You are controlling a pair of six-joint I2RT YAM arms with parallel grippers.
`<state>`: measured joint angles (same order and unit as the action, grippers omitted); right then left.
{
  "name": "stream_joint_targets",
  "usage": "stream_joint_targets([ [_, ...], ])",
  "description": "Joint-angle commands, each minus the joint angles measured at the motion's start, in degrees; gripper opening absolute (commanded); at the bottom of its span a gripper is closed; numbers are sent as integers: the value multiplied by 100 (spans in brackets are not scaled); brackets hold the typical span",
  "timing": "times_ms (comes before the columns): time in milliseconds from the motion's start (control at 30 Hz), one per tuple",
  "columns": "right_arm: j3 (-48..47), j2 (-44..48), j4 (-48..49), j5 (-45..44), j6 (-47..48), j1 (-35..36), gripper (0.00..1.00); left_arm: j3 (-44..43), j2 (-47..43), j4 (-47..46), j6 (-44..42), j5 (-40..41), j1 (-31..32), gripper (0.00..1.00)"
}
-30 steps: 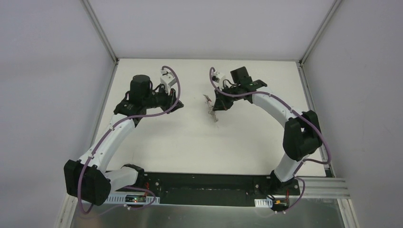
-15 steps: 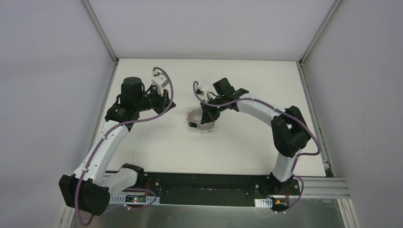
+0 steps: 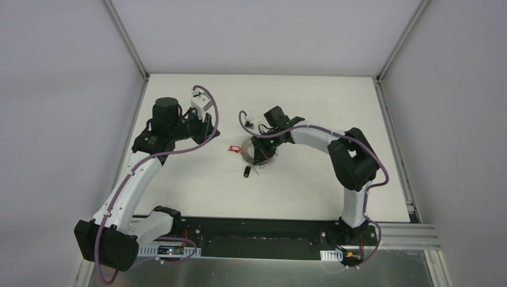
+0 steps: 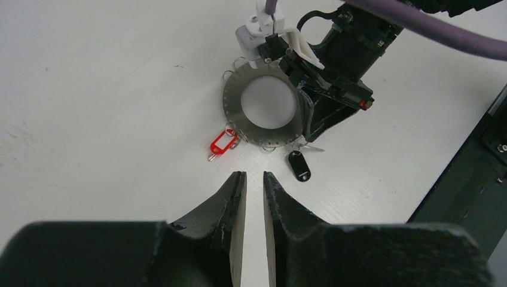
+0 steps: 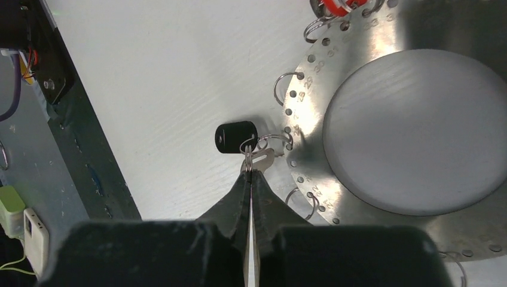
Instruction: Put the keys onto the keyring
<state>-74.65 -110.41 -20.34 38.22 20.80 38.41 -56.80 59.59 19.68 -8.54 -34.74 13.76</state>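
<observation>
The keyring, a wide flat grey metal ring rimmed with small wire loops, lies flat on the white table; it also shows in the top view and the right wrist view. A red-headed key lies at its rim. A black-headed key hangs off a wire loop at the rim. My right gripper is shut on that wire loop, beside a silver key blade. My left gripper is empty, jaws a narrow gap apart, short of the ring.
The black base rail runs along the near table edge, also seen in the left wrist view and the right wrist view. Grey enclosure walls stand on the left, right and back.
My right gripper moved left and nearer with the keyring, which went from hanging edge-on to lying flat. The red and black keys now lie spread at its rim. The left arm shifted slightly left.
</observation>
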Motion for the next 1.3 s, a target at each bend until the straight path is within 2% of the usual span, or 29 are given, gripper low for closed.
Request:
stream_joint_targets([
  [0, 126, -95, 79, 125, -85, 154, 1, -130, -26, 1, -114, 110, -62, 18],
  [267, 352, -158, 126, 73, -110, 280, 7, -130, -43, 30, -105, 239, -116, 18],
  [400, 422, -59, 92, 12, -90, 282, 17, -151, -89, 85, -116, 340, -152, 19],
  [467, 436, 63, 68, -26, -45, 281, 28, -156, -109, 101, -124, 414, -170, 20],
  [667, 491, 496, 29, -402, 372, 263, 66, -61, -139, 81, -125, 646, -211, 37],
  [733, 535, 660, 28, -548, 484, 234, 82, 29, -178, -17, -103, 769, -228, 42],
  [767, 556, 734, 30, -626, 514, 219, 94, 78, -203, -74, -85, 834, -237, 44],
  [800, 564, 805, 30, -688, 529, 193, 99, 142, -209, -149, -59, 910, -246, 48],
  [933, 584, 1014, 92, -739, 501, 25, 100, 214, -191, -272, -1, 1274, -277, 63],
  [1033, 575, 1109, 139, -732, 440, -117, 100, 249, -154, -351, 78, 1561, -294, 70],
  [1267, 526, 1178, 265, -713, 322, -346, 100, 311, -174, -475, 316, 2051, -359, 80],
])
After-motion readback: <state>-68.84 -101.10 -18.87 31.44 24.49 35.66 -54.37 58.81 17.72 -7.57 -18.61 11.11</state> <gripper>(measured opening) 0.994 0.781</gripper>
